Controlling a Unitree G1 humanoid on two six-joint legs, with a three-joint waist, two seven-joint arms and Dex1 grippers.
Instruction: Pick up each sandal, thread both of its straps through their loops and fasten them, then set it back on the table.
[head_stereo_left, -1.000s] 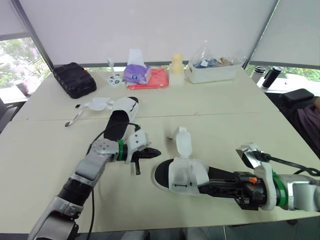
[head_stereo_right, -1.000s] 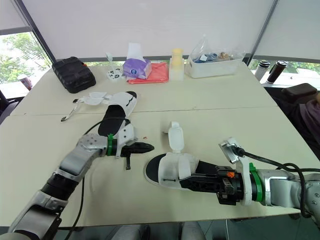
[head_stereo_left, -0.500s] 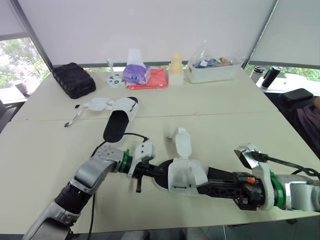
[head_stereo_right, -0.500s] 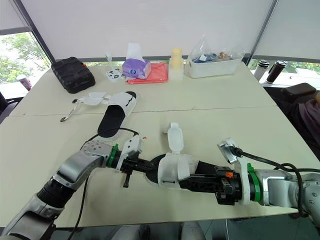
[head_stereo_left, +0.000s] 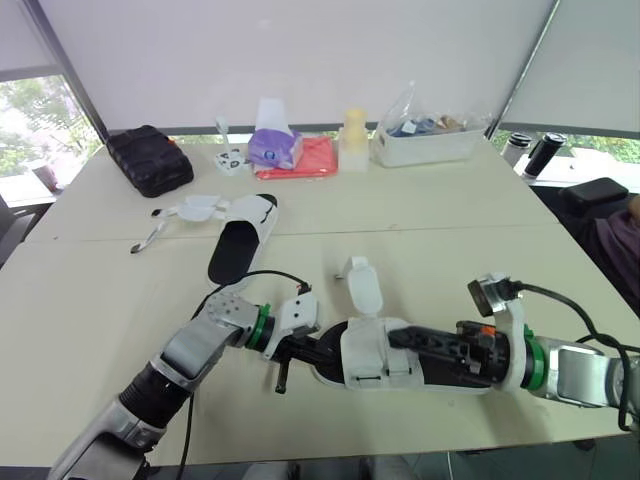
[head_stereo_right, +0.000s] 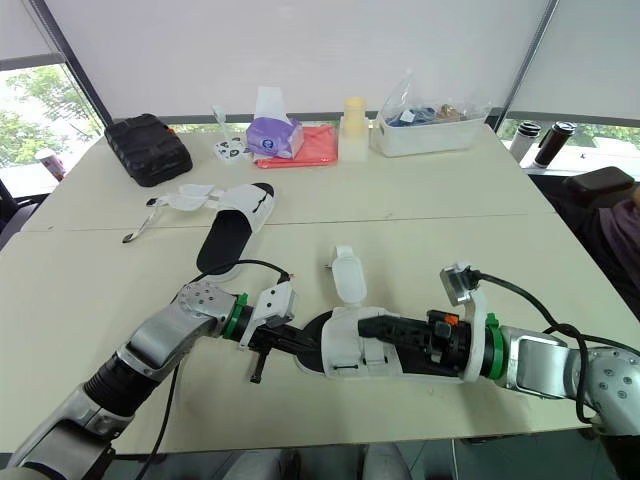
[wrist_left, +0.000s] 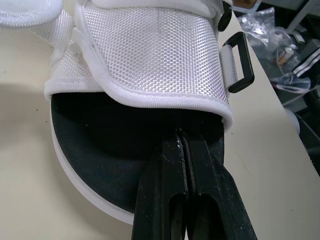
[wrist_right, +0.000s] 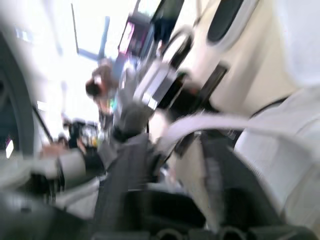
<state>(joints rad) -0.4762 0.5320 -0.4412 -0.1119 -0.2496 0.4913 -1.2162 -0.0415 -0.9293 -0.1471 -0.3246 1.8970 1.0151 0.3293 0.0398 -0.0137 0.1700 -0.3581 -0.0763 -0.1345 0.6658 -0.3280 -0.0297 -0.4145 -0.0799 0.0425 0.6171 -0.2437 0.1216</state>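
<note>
the right gripper (head_stereo_right: 372, 327) reaches over the near sandal (head_stereo_right: 312, 355), its front end in plain view above the white upper (head_stereo_right: 348, 350); the left gripper (wrist_left: 180, 138) has its very tip lost from sight at that upper's edge; what fills the clear tub (head_stereo_right: 425, 138) is too small to tell

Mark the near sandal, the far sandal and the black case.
Near sandal (head_stereo_left: 378, 352): left eye view, white front strap.
Far sandal (head_stereo_left: 233, 252): left eye view, black footbed.
Black case (head_stereo_left: 148, 158): left eye view, top face.

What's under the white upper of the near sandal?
Black footbed, with the left gripper shut, its tip at the toe edge of the upper. The right gripper reaches over the upper from the heel end; its front end is in plain view.
</note>
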